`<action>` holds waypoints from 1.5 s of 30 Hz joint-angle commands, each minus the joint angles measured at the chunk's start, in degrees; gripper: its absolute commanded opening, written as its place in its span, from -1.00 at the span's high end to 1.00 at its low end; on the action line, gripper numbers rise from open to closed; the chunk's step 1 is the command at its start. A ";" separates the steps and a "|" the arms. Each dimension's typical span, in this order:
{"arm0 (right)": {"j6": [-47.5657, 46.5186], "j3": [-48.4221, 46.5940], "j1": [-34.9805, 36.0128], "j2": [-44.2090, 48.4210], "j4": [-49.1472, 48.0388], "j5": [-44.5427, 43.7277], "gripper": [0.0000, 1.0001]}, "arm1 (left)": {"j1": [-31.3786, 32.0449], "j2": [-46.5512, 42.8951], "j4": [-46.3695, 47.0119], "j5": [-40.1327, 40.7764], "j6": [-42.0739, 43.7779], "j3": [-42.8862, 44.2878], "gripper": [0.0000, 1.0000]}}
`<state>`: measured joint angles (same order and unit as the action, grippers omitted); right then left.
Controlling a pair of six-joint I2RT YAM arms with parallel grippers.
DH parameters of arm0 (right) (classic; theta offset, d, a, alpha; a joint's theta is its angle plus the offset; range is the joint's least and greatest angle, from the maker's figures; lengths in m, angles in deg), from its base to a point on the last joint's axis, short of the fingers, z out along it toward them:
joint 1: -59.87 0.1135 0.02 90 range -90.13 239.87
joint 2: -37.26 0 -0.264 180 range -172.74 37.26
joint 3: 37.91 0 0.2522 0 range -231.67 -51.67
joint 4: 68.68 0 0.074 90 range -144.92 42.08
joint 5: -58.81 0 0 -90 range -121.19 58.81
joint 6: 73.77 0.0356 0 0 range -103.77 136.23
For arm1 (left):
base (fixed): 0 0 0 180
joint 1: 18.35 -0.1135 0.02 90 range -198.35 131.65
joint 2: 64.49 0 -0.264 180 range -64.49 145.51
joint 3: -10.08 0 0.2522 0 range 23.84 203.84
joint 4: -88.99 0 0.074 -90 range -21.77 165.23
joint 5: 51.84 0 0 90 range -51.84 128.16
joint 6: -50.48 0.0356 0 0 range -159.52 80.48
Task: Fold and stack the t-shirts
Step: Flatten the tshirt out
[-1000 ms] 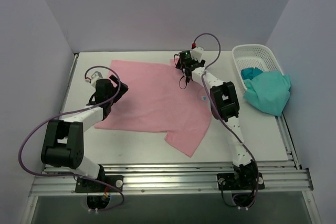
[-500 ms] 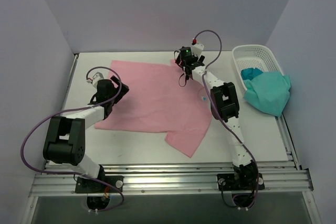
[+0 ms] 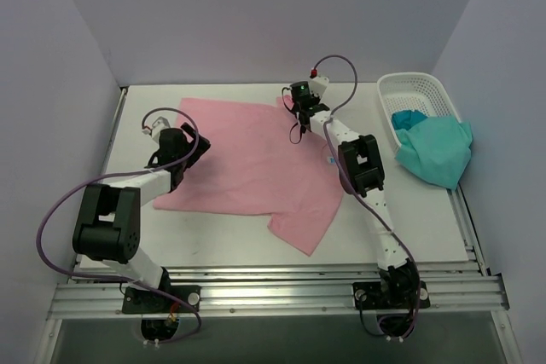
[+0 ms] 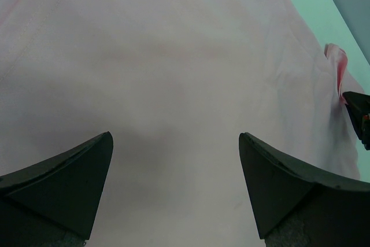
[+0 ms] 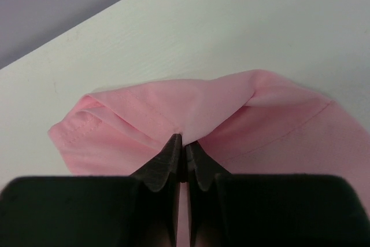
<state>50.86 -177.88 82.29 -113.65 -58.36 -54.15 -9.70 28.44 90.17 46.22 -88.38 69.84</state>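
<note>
- step in hand, as judged: taking hold for the first fold of the pink t-shirt (image 3: 247, 155), which lies spread flat at the centre of the desk (image 3: 426, 219) in the top view.
- right claw (image 5: 180, 148): fingers together, clamped on a raised pinch of the pink shirt's edge at the upper centre of the top view. the cloth bunches around the tips in the wrist view.
- left claw (image 4: 176, 143): fingers wide apart with nothing between them, poised close over the left part of the pink cloth.
- teal t-shirt (image 3: 435, 149): unfolded, draped half out of the white basket (image 3: 409, 84) at the upper right.
- next move, as judged: the left claw has to close on its own portion of the shirt. both arms can then lift and carry the cloth over evenly, without twist or slip.
- progress, as judged: early. nothing is folded or stacked yet.
</note>
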 commanded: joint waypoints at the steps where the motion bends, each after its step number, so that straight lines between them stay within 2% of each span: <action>1: 0.44 -2.20 -0.27 -0.17 -0.78 -0.59 1.00 | 0.06 0.59 3.08 -0.41 0.87 2.25 -0.99; 12: -0.27 0.34 -0.09 2.99 -2.71 -2.87 1.00 | 0.50 1.03 3.17 -0.06 0.96 2.43 -0.99; 18: -0.44 7.46 0.08 7.29 -10.43 -6.83 1.00 | 0.67 1.38 3.17 0.03 1.05 2.61 -0.99; 25: -1.85 8.70 0.26 8.09 -16.23 -10.35 1.00 | 0.67 1.82 3.17 0.47 1.22 2.96 -0.99; 36: -4.84 2.38 0.09 5.37 -22.39 -11.05 1.00 | 0.67 3.58 2.90 0.91 1.84 4.10 -0.99; 41: -4.40 -1.57 -0.44 0.81 -25.64 -10.79 1.00 | 0.67 4.28 2.99 1.17 2.19 4.54 -0.99; 45: -4.66 -2.72 -0.62 -1.66 -30.91 -13.86 1.00 | 0.67 4.90 2.64 1.26 2.45 5.07 -0.99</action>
<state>46.95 -178.49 82.02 -112.67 -82.86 -64.03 -9.29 32.76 90.48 46.74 -86.96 72.20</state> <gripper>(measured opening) 0.008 0.994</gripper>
